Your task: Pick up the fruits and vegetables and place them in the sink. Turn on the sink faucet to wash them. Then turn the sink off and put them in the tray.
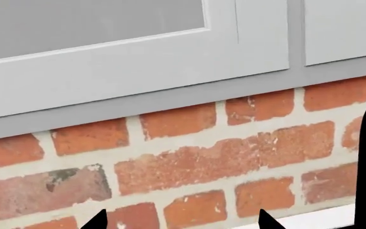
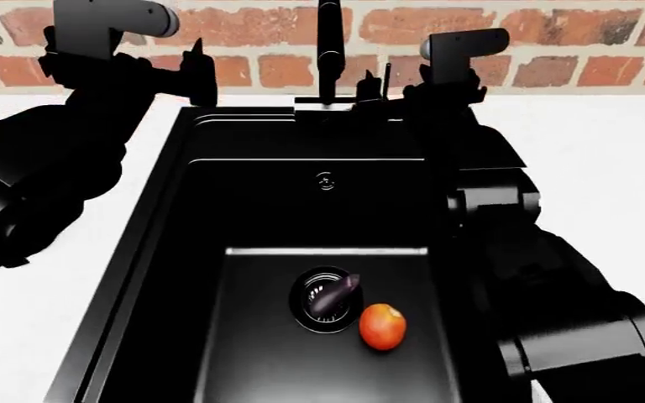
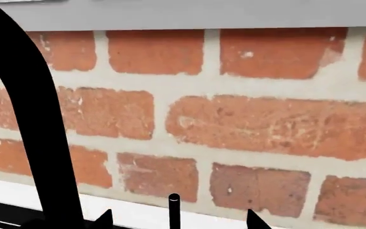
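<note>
— Both fruits?
— Eggplant (image 2: 332,295) on the drain, orange-red fruit (image 2: 382,326) just beside it, in the sink (image 2: 177,252).
— Your claws?
— My right gripper (image 3: 177,220) gapes around the lever (image 3: 174,210); my left gripper (image 1: 181,222) gapes empty.

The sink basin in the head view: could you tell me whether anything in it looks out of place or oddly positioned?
One thing stands out: the eggplant lies right on top of the round drain in the sink, covering part of it. The orange-red fruit sits on the floor just beside it. Nothing looks spilled or damaged.
</note>
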Controlling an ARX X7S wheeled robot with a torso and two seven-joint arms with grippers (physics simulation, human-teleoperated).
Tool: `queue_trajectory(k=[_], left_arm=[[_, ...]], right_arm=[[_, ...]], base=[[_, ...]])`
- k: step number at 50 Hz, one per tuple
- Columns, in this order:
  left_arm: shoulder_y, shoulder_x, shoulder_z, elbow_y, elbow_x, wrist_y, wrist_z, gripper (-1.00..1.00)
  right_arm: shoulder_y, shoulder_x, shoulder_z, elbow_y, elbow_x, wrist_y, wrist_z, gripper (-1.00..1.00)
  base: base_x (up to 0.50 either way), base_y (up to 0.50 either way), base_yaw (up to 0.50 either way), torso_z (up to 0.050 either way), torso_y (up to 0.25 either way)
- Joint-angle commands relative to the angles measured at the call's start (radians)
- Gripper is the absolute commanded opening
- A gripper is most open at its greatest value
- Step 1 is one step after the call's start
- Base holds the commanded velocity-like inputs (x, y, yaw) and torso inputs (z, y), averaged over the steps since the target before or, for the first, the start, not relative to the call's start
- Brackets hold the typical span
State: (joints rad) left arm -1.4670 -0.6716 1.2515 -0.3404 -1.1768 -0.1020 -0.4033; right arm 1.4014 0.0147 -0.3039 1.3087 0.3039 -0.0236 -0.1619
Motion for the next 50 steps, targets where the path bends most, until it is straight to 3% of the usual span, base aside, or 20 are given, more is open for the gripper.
queue_trajectory(k=[1,12,23,34,50], left_arm=[[-0.012,-0.002,-0.004,0.004,-0.001,-0.011,0.005,1.00],[-0.018,-0.006,-0.003,0.011,0.005,-0.019,0.009,1.00],[-0.008,-0.009,-0.010,0.010,0.000,-0.014,-0.001,1.00],[-0.007,-0.016,-0.010,0.025,0.004,-0.018,-0.010,1.00],[-0.002,-0.034,-0.014,0.048,0.005,-0.022,-0.020,1.00]], right_arm=[[0.004,-0.011,0.153,0.000,-0.142,-0.003,-0.015,1.00],[0.006,-0.013,0.175,0.000,-0.158,-0.009,-0.013,1.00],[0.024,-0.012,0.214,0.000,-0.142,-0.048,0.017,1.00],[-0.005,-0.007,0.386,0.000,-0.180,-0.082,0.090,1.00],[-0.020,-0.007,0.482,0.000,-0.241,-0.075,0.113,1.00]], base=[[0.00,0.00,0.00,0.000,0.000],[0.00,0.00,0.00,0.000,-0.210],[0.00,0.00,0.00,0.000,0.000],[0.00,0.00,0.00,0.000,0.000],[0.00,0.00,0.00,0.000,0.000]])
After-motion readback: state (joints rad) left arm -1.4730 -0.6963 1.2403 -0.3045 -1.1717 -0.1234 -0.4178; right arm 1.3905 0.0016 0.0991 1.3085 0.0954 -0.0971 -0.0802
